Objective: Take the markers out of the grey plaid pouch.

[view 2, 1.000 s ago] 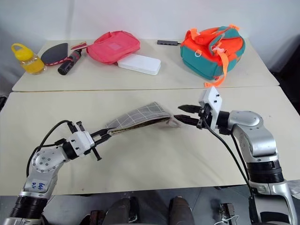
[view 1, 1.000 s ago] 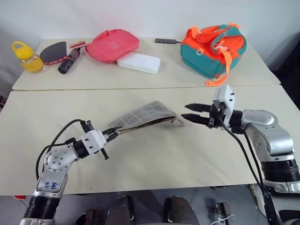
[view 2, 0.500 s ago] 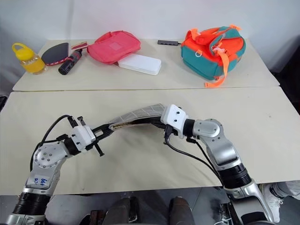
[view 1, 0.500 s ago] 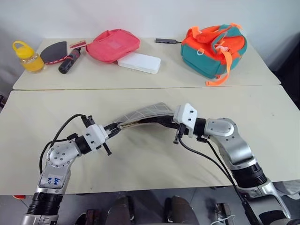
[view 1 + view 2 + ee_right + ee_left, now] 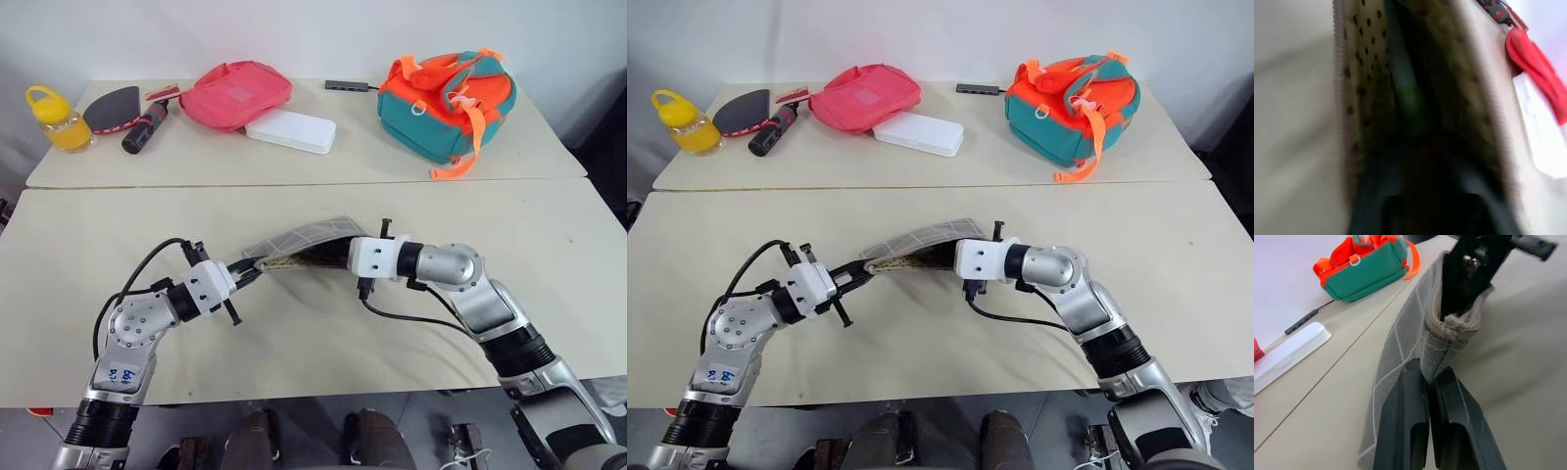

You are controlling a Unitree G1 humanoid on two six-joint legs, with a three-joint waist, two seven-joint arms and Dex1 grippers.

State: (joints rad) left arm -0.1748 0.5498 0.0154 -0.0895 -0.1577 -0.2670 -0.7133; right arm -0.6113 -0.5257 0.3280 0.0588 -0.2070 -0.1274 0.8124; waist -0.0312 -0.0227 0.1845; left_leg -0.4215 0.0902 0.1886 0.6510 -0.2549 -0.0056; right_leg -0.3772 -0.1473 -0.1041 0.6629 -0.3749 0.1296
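My left gripper (image 5: pixel 1427 382) is pinched tight on one end of the grey plaid pouch (image 5: pixel 304 238), fingers pressed together on the seam beside its open mouth. That forearm reaches forward and inward, nearly level, holding the pouch above the near table (image 5: pixel 88 255). My right gripper (image 5: pixel 945 258) is pushed into the pouch's open mouth from the opposite side, so its fingers are buried in the fabric and I cannot tell how far apart they stand. In the right wrist view I see the dotted tan lining and a blurred pale green marker (image 5: pixel 1409 100) lying inside, ahead of the fingers. The right arm comes in from the right, elbow bent, wrist aimed left and slightly down. On the far table (image 5: pixel 372 157) sit a pink-red pouch (image 5: pixel 235 93) and an orange and teal backpack (image 5: pixel 446 96).
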